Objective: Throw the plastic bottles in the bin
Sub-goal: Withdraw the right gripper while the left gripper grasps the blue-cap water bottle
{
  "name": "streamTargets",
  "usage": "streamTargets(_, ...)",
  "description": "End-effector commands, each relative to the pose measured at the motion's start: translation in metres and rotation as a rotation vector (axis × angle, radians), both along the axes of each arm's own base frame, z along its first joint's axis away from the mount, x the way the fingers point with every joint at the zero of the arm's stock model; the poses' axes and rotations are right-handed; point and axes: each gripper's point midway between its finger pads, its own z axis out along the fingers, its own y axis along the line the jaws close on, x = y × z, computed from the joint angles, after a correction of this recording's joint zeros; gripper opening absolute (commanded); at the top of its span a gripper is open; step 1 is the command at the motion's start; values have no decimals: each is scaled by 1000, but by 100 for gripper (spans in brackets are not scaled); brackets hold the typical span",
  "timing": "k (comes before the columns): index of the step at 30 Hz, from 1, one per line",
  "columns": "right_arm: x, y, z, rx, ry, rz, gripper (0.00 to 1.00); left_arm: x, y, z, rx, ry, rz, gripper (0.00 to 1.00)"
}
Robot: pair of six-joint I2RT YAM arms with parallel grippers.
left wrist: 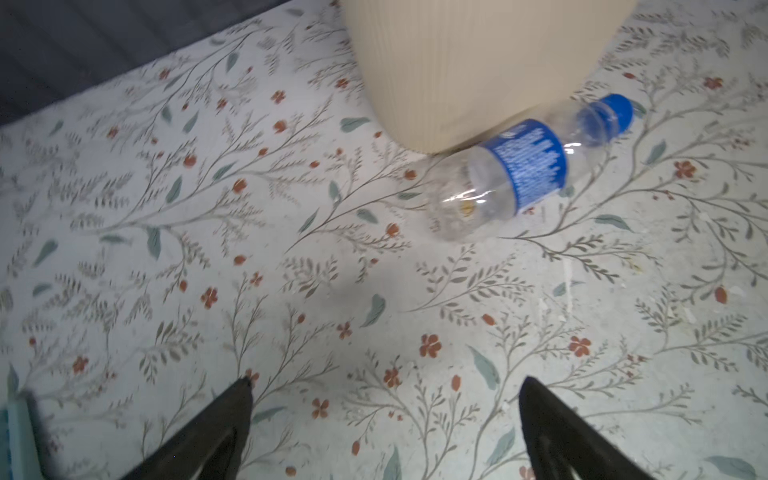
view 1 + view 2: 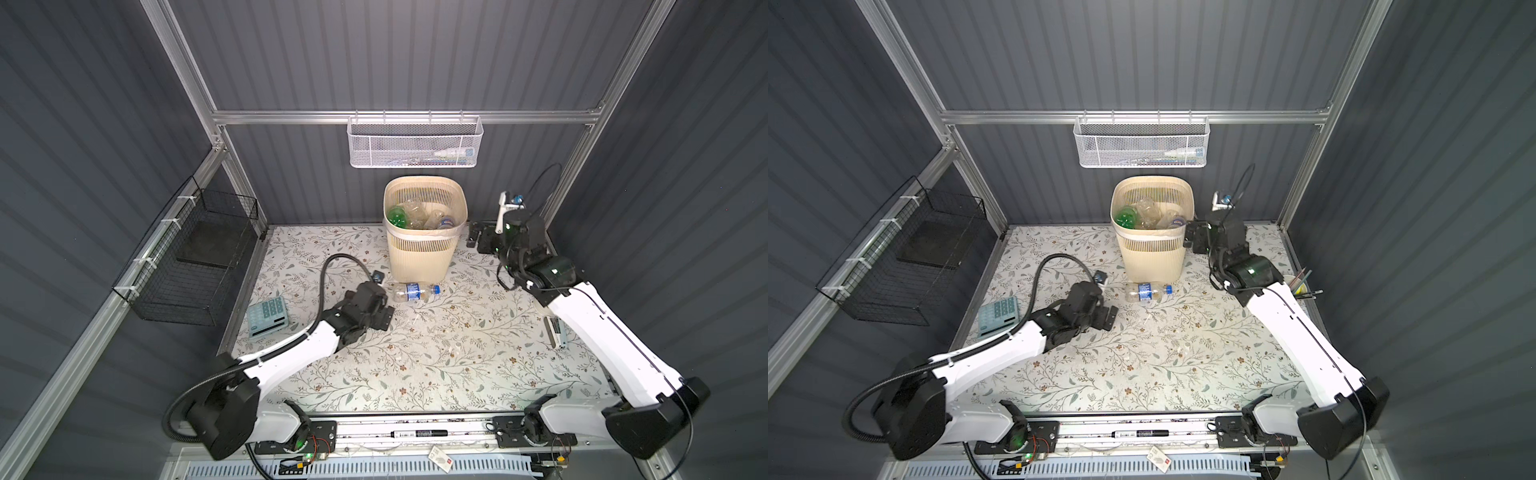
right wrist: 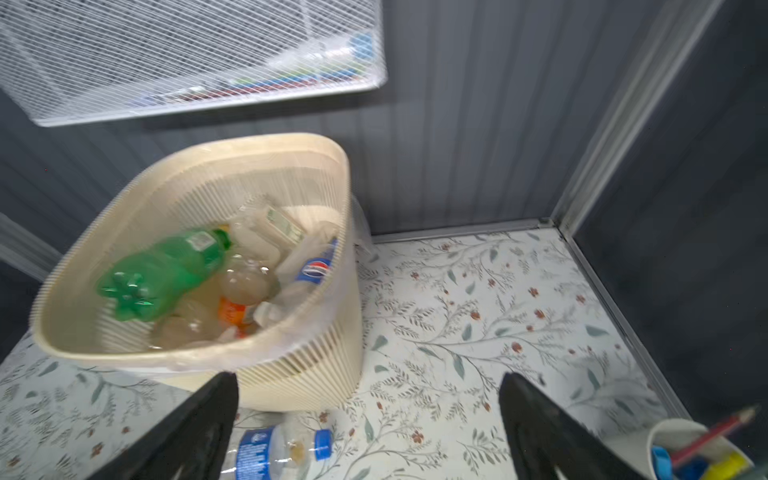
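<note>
One bottle (image 2: 413,291) lies at the bin's (image 2: 417,257) foot; left tool (image 1: 386,380) and right tool (image 3: 369,374) gape empty; left should grab it.

Both arms wear white link shells between black joint housings, with green lights (image 2: 298,444) glowing at the joints. A black corrugated hose (image 2: 323,286) runs along the left arm (image 2: 286,353), and a thin black cable (image 2: 538,176) loops off the right arm (image 2: 602,328). The left gripper (image 1: 386,380) has black fingers (image 1: 216,432) tapering to points.

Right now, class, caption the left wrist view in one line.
A blue-capped bottle lies on its side at the foot of the bin, beyond the open left jaws.
</note>
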Motion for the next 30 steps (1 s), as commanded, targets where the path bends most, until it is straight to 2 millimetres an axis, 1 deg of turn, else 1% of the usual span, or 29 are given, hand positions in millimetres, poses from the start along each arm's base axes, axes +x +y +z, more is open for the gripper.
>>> streamTargets(1,-17,-25,-46,61,75,-75,99,4,-29,-8,238,-37,-177,100)
streamTargets(2,-25,-33,-61,65,100,-91,99,5,-42,-15,275,-33,-220,100)
streamTargets(3,-35,-42,-69,77,111,-111,99,8,-54,-17,309,-39,-258,100)
streamTargets(6,-60,-63,-104,99,159,-164,99,20,-79,-30,408,-45,-321,100)
streamTargets(9,-80,-77,-132,148,184,-200,99,34,-96,-46,481,-38,-354,100)
streamTargets(11,-91,-84,-148,189,197,-211,99,41,-101,-58,531,-31,-369,100)
streamTargets(13,-99,-89,-160,220,204,-226,99,52,-109,-59,559,-48,-364,100)
streamTargets(15,-108,-96,-174,235,224,-245,99,57,-112,-69,597,-40,-375,100)
streamTargets(19,-117,-100,-190,246,258,-252,99,63,-117,-86,645,-18,-395,100)
streamTargets(24,-120,-101,-200,244,285,-249,99,67,-122,-102,683,5,-425,100)
streamTargets(28,-119,-100,-202,253,290,-243,99,61,-119,-116,693,67,-466,92)
streamTargets(30,-119,-101,-203,257,290,-246,99,56,-115,-121,699,100,-486,85)
